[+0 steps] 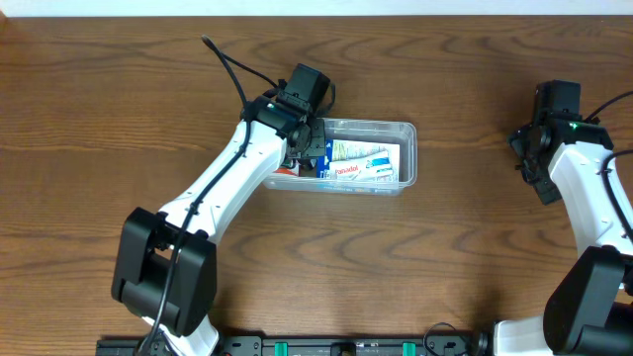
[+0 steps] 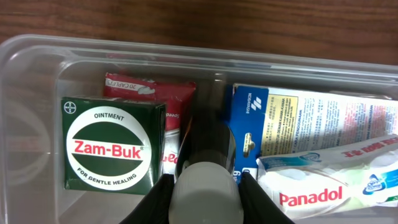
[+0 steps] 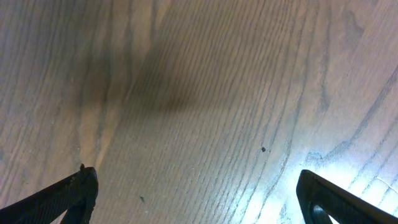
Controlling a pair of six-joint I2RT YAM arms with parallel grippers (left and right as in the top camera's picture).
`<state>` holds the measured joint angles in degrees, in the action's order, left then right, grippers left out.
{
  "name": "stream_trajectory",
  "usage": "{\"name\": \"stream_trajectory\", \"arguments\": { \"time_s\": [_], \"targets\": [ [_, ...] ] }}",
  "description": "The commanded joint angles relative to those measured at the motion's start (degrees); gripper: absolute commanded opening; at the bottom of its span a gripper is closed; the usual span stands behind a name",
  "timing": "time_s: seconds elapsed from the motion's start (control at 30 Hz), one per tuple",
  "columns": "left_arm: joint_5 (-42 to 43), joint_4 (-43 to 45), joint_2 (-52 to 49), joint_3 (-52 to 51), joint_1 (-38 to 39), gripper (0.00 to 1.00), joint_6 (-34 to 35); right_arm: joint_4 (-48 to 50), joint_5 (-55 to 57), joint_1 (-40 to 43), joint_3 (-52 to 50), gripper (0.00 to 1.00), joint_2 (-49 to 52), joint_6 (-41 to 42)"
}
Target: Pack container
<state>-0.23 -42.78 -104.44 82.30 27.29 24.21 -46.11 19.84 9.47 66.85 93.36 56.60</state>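
KL: Brown wood-grain bench (image 1: 119, 119) noted. The container (image 1: 407, 129) is set mid-bench, long axis running left to right. Which arm is nearer?

MR: The left hand (image 1: 309, 138) is placed over the container's left end. The right hand (image 3: 196, 180) is seen spread wide over plain wood, well apart to the right, with nothing held.

KL: Left hand's state?

MR: It is judged to be closed on a dark cylinder (image 2: 205, 146) with a pale grey end; the item cannot be identified. Its axis is pointed across the container's short side, into the gap between the Zam-Buk box (image 2: 112, 146) and a blue-and-white carton (image 2: 292, 118).

KL: Obstructions?

MR: A red packet (image 2: 152, 93) is tucked behind the Zam-Buk box, just beside the gap. A Panadol pack (image 2: 311, 196) is laid against the carton. A straight lowering is called for, so that neither edge is caught.
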Motion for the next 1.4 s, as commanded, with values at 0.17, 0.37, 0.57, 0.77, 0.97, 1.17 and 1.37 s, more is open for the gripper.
{"name": "stream_trajectory", "arguments": {
  "time_s": [0.17,0.37,0.57,0.77,0.97,1.17,1.37],
  "targets": [
    [-0.5,0.3,-1.0,-0.3,0.1,0.53,0.6,-0.1,0.5,0.2,0.0,0.99,0.3,0.8],
    [-0.5,0.5,-1.0,-0.3,0.1,0.58,0.6,-0.1,0.5,0.2,0.0,0.99,0.3,0.8],
    [-0.4,0.7,0.0,0.8,0.1,0.66,0.5,-0.1,0.5,0.2,0.0,0.99,0.3,0.8],
    [-0.5,0.5,5.2,2.0,0.1,0.90,-0.6,-0.1,0.5,0.2,0.0,0.99,0.3,0.8],
    [-0.5,-4.5,16.0,2.0,0.0,0.98,-11.9,-0.1,0.5,0.2,0.0,0.99,0.3,0.8],
    [-0.5,-13.3,28.2,2.0,0.0,0.98,-18.2,-0.1,0.5,0.2,0.0,0.99,0.3,0.8],
    [-0.5,-23.4,37.0,2.0,0.0,0.98,-18.2,-0.1,0.5,0.2,0.0,0.99,0.3,0.8]
  ]
}}
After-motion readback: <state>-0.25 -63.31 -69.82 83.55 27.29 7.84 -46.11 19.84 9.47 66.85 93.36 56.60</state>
